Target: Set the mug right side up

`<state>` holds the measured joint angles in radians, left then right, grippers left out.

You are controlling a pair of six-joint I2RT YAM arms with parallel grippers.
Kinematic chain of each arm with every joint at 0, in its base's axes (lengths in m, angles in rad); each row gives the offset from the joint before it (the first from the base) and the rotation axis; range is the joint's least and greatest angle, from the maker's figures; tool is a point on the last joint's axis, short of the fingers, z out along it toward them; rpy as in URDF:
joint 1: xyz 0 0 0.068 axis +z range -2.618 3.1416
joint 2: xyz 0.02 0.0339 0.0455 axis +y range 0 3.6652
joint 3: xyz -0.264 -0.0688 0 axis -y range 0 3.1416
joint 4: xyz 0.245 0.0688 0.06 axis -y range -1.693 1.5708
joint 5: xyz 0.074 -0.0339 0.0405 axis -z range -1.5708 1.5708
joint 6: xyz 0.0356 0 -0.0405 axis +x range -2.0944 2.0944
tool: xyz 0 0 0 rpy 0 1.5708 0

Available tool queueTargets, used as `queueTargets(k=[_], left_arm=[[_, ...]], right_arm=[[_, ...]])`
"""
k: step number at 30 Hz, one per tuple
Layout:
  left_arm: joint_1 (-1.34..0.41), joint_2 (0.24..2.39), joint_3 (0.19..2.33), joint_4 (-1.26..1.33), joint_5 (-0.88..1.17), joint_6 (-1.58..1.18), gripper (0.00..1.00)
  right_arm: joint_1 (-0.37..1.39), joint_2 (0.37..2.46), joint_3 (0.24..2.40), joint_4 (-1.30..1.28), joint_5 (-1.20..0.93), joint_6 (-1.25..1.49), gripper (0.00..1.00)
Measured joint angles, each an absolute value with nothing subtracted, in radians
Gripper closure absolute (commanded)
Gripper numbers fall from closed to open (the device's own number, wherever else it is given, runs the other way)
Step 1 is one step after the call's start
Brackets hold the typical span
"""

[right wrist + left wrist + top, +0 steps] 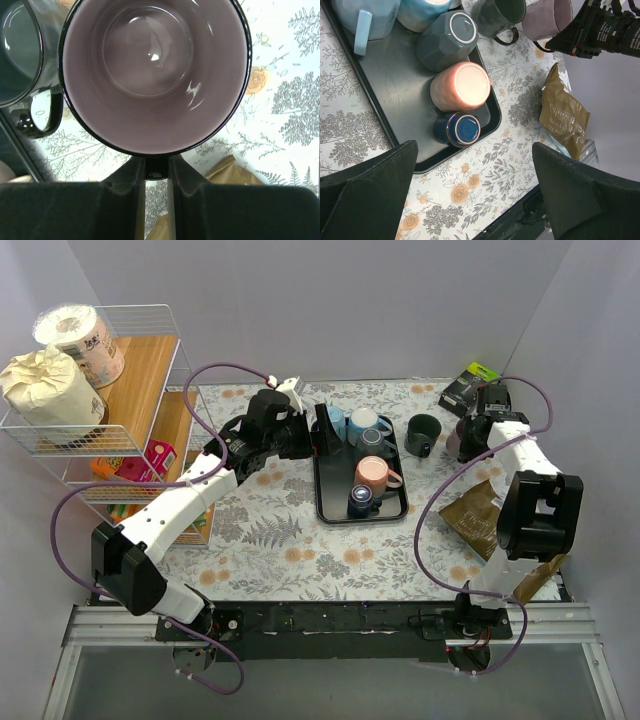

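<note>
Seven mugs [372, 475] are there for you to count: five on the black tray [332, 495], one dark green mug [422, 433] beside it on the table [280, 530], and the purple mug [155, 75] to its right. The right gripper [156, 175] is clenched on the purple mug's near side. What sits between the fingers [132, 180] is the mug's handle. The left gripper [476, 195] hangs spread wide above the tray.

The left arm [180, 505] is stretched forward and rightward, and the left gripper [475, 145] is held with its fingers [370, 190] spread wide apart; the right arm [530, 500] is raised at the elbow and reached forward, and the right gripper [156, 172] is pinched narrowly on the handle of the mug [155, 75].
</note>
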<state>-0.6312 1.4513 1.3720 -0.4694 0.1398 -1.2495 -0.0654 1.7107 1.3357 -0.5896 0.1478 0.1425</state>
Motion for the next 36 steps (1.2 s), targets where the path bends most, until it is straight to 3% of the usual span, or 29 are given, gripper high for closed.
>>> queueTargets(k=[21,26,30,36], left_arm=[[-0.624,1.501,1.376,-0.520,0.138,-1.244,0.02],[-0.624,1.501,1.381,-0.524,0.138,-1.241,0.02],[-0.623,1.501,1.385,-0.525,0.138,-1.238,0.02],[-0.619,1.501,1.385,-0.525,0.138,-1.238,0.02]], right_arm=[[-0.056,1.862,1.346,-0.422,0.159,0.068,0.99],[-0.046,1.895,1.395,-0.441,0.170,0.067,0.83],[-0.038,1.922,1.441,-0.474,0.190,0.074,0.63],[-0.036,1.925,1.486,-0.498,0.206,0.091,0.45]])
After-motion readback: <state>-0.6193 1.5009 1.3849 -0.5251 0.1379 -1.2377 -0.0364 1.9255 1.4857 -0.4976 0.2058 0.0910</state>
